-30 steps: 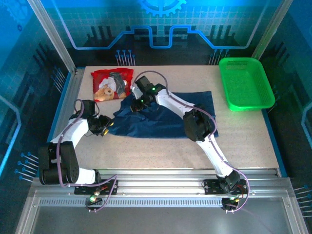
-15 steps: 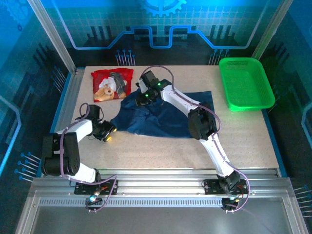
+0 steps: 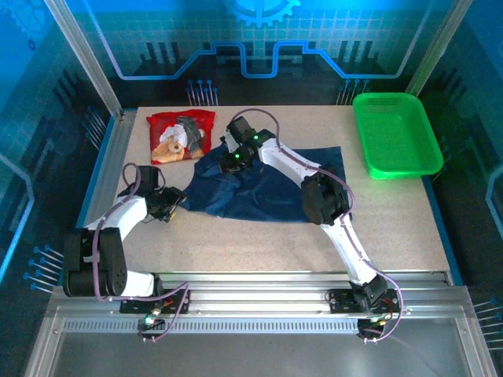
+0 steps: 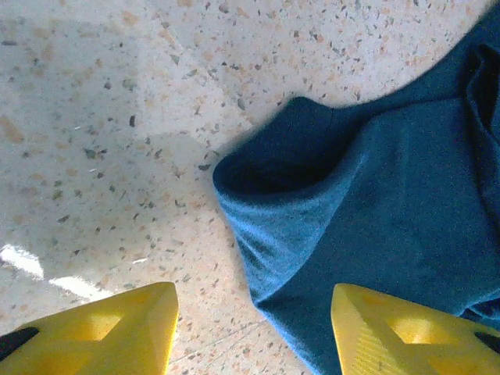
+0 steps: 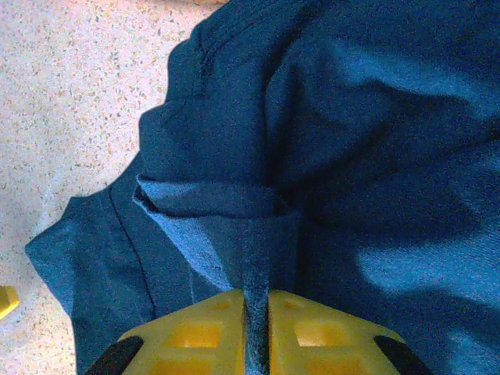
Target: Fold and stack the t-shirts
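Observation:
The navy t-shirt [image 3: 271,188] lies rumpled across the middle of the table, print hidden. My right gripper [image 3: 228,167] is at its back left part, shut on a raised fold of the navy cloth [image 5: 351,117]; the cloth runs up between the yellow fingers [image 5: 199,332] of the right gripper [image 5: 256,305]. My left gripper [image 3: 174,206] sits at the shirt's left corner. It is open [image 4: 251,312], with the corner of the navy cloth [image 4: 375,195] lying between its fingers, ungripped. The red t-shirt [image 3: 179,135] with the teddy-bear picture lies folded at the back left.
A green mesh basket [image 3: 397,133] stands at the back right corner. Bare speckled tabletop [image 3: 259,243] stretches along the near side, in front of the navy shirt. Metal frame posts rise at the back corners.
The left jaws have widened beside the shirt's left corner. The right gripper has shifted slightly toward the back with the pinched navy fold, drawing the cloth's near edge back.

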Controlling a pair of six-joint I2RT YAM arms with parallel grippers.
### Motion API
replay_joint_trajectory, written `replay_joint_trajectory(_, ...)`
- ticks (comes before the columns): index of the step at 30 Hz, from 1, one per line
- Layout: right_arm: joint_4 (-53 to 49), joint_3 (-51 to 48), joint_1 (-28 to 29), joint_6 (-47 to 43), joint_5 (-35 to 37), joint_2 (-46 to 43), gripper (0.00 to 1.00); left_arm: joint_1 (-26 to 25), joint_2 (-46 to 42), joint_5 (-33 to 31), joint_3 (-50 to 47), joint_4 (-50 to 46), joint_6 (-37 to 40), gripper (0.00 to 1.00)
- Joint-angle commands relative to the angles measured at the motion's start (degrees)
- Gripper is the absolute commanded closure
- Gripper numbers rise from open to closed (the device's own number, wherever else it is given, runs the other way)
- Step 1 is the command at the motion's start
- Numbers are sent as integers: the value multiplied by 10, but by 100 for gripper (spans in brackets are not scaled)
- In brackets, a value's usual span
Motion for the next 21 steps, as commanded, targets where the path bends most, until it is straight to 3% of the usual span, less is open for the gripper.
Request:
replay_joint_trajectory(1,-9,-11,-6,6,-10,9,85,-6,24,3,-12,64,-28,44)
replay_joint_trajectory(9,-1,-24,-6,9,-14,4,83,-19,99,-6,35,65,-15,45)
replay_joint_trajectory(10,1,-26,-6,9,-14,3,82,-19,113,-6,41,54,-8,49)
replay_joint_trajectory(13,3,-25,-7,14,-15,2,77,-19,130,-18,48,25,9,81)
replay_joint_trajectory(15,6,-24,-7,15,-19,1,72,-19,108,-32,40,9,20,95)
replay_joint_trajectory(21,7,-1,-8,21,-34,19,59,-18,41,-39,8,-30,53,99)
